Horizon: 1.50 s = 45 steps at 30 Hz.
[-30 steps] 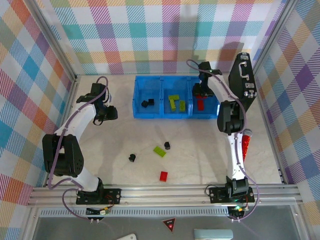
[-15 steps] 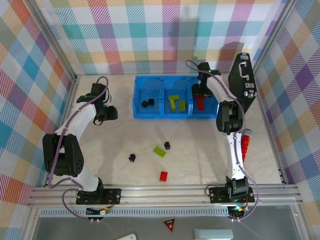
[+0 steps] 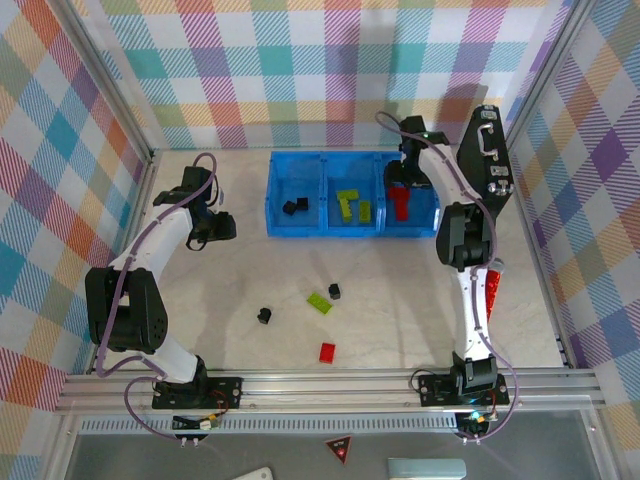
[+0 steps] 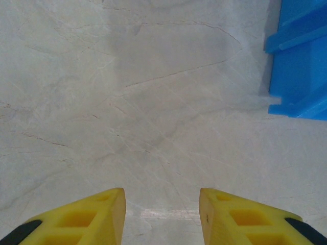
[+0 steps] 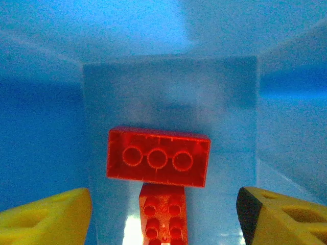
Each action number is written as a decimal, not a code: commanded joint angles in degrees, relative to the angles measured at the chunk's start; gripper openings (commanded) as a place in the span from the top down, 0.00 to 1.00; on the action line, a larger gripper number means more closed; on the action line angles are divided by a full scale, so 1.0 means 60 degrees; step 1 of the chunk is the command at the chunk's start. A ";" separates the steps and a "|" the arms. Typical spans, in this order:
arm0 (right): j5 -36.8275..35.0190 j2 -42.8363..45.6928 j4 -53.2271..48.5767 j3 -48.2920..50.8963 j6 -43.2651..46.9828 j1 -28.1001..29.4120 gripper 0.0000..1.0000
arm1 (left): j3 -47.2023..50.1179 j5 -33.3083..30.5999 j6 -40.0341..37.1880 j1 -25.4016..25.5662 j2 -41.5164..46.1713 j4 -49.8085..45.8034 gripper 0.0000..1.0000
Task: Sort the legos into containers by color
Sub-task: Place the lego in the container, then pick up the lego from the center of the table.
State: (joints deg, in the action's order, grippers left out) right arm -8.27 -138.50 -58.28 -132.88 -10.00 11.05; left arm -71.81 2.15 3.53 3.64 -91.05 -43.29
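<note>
Bricks loose on the table (image 3: 400,320) number four by our count in the top view: a left black brick (image 3: 265,315), a right black brick (image 3: 335,291), one lime green brick (image 3: 319,302) just left of the latter, and one red brick (image 3: 327,351) nearest the arm bases. One blue tray (image 3: 300,229) with three compartments stands at the far side. We count two black pieces (image 3: 293,206) in its left compartment. The lime green pieces (image 3: 350,205) in the middle compartment number at least two; we cannot tell more exactly. The right wrist view shows two red pieces in the right compartment: one underside-up brick (image 5: 158,162) and one studs-up brick (image 5: 162,219) touching its near edge. The right gripper (image 3: 399,182) hangs over that compartment, fingers spread wide with nothing between them. The left gripper (image 3: 222,228) sits left of the tray over bare table, fingers apart and holding nothing. One red cylinder (image 3: 492,290) and one black case (image 3: 487,160) stand at the right.
</note>
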 commanded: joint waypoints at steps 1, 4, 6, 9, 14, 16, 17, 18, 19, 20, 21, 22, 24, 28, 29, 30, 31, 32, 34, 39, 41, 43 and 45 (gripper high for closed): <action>0.0145 0.0932 -0.0438 0.0007 -0.0039 0.0048 0.25 | 0.0058 0.0196 -0.0083 -0.0108 0.0114 0.0022 0.58; 0.0159 0.1533 -0.0424 0.0668 -0.0118 0.0092 0.26 | 0.0053 0.0249 -0.0078 -0.0101 0.0187 0.0019 0.58; 0.0192 0.1966 -0.0430 0.1129 -0.0228 0.0134 0.26 | 0.0062 0.0300 -0.0080 -0.0108 0.0214 0.0037 0.58; 0.0244 0.2650 -0.0359 0.1948 -0.0346 0.0236 0.27 | 0.0058 0.0415 -0.0065 -0.0101 0.0244 0.0044 0.58; 0.0250 0.3821 -0.0249 0.3380 -0.0551 0.0620 0.28 | 0.0022 0.0600 -0.0046 -0.0092 0.0274 0.0051 0.58; 0.0264 0.4218 -0.0182 0.3930 -0.0658 0.0821 0.29 | 0.0018 0.0659 -0.0054 -0.0092 0.0303 0.0052 0.58; 0.0262 0.4463 -0.0147 0.4224 -0.0730 0.0935 0.29 | 0.0027 0.0663 -0.0049 -0.0094 0.0313 0.0048 0.58; 0.0259 0.4640 -0.0119 0.4462 -0.0775 0.1076 0.29 | 0.0016 0.0680 -0.0046 -0.0088 0.0320 0.0051 0.58; 0.0237 0.4824 -0.0102 0.4748 -0.0842 0.1247 0.30 | 0.0021 0.0692 -0.0046 -0.0094 0.0312 0.0052 0.58; 0.0209 0.4998 -0.0077 0.4998 -0.0921 0.1422 0.30 | 0.0023 0.0711 -0.0046 -0.0088 0.0331 0.0052 0.58; 0.0198 0.5143 -0.0058 0.5232 -0.0968 0.1599 0.30 | 0.0018 0.0711 -0.0047 -0.0087 0.0334 0.0052 0.58; 0.0171 0.5295 -0.0042 0.5477 -0.1024 0.1813 0.31 | 0.0016 0.0725 -0.0046 -0.0093 0.0350 0.0050 0.58; 0.0142 0.5545 -0.0055 0.5870 -0.1140 0.2201 0.31 | 0.0028 0.0745 -0.0046 -0.0086 0.0348 0.0037 0.58; 0.0065 0.6000 -0.0038 0.6674 -0.1529 0.3017 0.31 | 0.0031 0.0762 -0.0046 -0.0078 0.0364 0.0037 0.58; 0.0095 0.6103 -0.0008 0.6853 -0.1639 0.3171 0.31 | 0.0037 0.0769 -0.0048 -0.0077 0.0365 0.0036 0.58; 0.0147 0.6213 0.0044 0.7084 -0.1721 0.3386 0.32 | 0.0027 0.0769 -0.0059 -0.0079 0.0365 0.0023 0.58; 0.0143 0.6303 0.0060 0.7292 -0.1830 0.3573 0.32 | 0.0028 0.0756 -0.0061 -0.0079 0.0365 0.0022 0.58; 0.0119 0.6377 0.0074 0.7432 -0.1946 0.3722 0.32 | 0.0033 0.0753 -0.0061 -0.0079 0.0365 0.0020 0.58; 0.0148 0.6526 0.0133 0.7813 -0.2186 0.4051 0.33 | 0.0037 0.0754 -0.0061 -0.0073 0.0364 0.0022 0.58; 0.0293 0.6539 0.0266 0.8352 -0.2666 0.4910 0.35 | 0.0031 0.0780 -0.0061 -0.0056 0.0365 0.0022 0.58; 0.0348 0.6450 0.0298 0.8433 -0.2844 0.5227 0.35 | 0.0044 0.0769 -0.0065 -0.0057 0.0365 0.0007 0.58; 0.0417 0.6316 0.0368 0.8478 -0.3008 0.5523 0.36 | 0.0033 0.0755 -0.0082 -0.0063 0.0378 -0.0007 0.58; 0.0491 0.6171 0.0464 0.8476 -0.3135 0.5746 0.37 | 0.0044 0.0740 -0.0089 -0.0054 0.0379 -0.0005 0.58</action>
State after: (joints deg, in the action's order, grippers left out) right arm -6.74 -100.66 -56.36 -82.26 -26.09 44.03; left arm -71.81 5.54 3.55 3.64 -90.63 -43.29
